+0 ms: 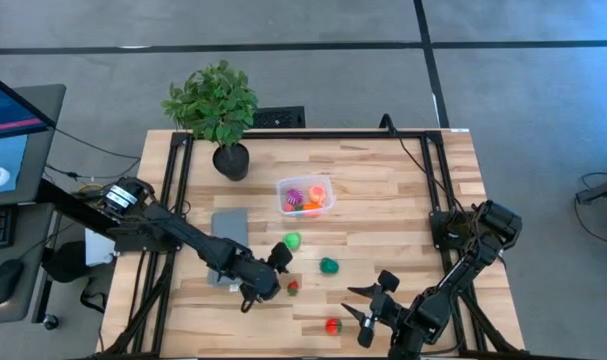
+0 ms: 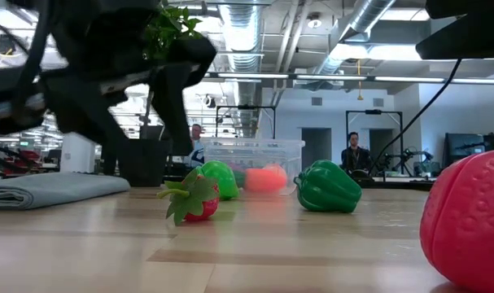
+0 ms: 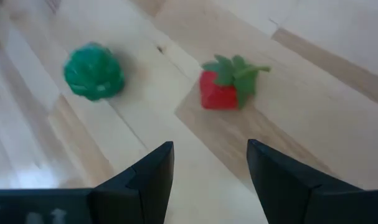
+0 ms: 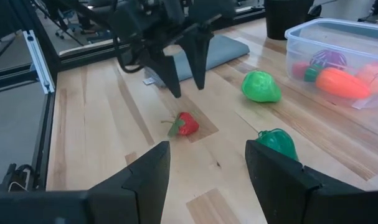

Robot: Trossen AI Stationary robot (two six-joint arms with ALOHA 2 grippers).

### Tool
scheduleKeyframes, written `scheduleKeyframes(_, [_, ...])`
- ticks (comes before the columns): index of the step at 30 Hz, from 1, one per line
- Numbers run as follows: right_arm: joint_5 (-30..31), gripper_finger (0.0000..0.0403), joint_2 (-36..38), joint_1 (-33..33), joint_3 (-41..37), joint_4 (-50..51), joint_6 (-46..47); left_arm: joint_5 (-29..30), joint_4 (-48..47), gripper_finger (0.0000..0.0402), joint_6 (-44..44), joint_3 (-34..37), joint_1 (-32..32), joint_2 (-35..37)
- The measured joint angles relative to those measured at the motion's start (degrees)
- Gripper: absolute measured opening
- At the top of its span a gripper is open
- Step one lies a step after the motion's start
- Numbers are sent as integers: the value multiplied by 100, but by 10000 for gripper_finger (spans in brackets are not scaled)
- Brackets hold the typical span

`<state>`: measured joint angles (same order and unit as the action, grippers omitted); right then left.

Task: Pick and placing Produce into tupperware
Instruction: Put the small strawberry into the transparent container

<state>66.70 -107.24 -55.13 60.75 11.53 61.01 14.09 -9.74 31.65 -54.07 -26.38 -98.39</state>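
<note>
Four pieces loose: small strawberry (image 1: 293,288), bright green fruit (image 1: 292,241), dark green pepper (image 1: 328,265), red fruit (image 1: 332,325), all on my wooden table (image 1: 383,190).
Left pincer (image 1: 261,291): mine, hovering above the small strawberry, fingers spread with nothing between them.
Small strawberry: lies on its side, leafy cap outward, just ahead of my left fingertips (image 3: 159,163).
Right pincer (image 1: 366,303): mine, near the table's front edge beside the red fruit, fingers parted and empty.
Tupperware (image 1: 305,196): mid-table, behind the loose pieces, holding purple, orange and pink pieces.
Grey cloth (image 1: 230,226): folded under my left arm.
Potted plant (image 1: 216,110): far corner.
</note>
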Motion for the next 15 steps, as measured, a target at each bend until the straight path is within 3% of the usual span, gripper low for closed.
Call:
scheduleKeyframes(7, [-89, 233, 0, 0, 0, 2, -2, -582, -163, 194, 221, -167, 157, 0])
scheduleKeyframes(15, [-90, 233, 0, 0, 2, 26, -2, -626, -118, 194, 488, -169, 175, 0])
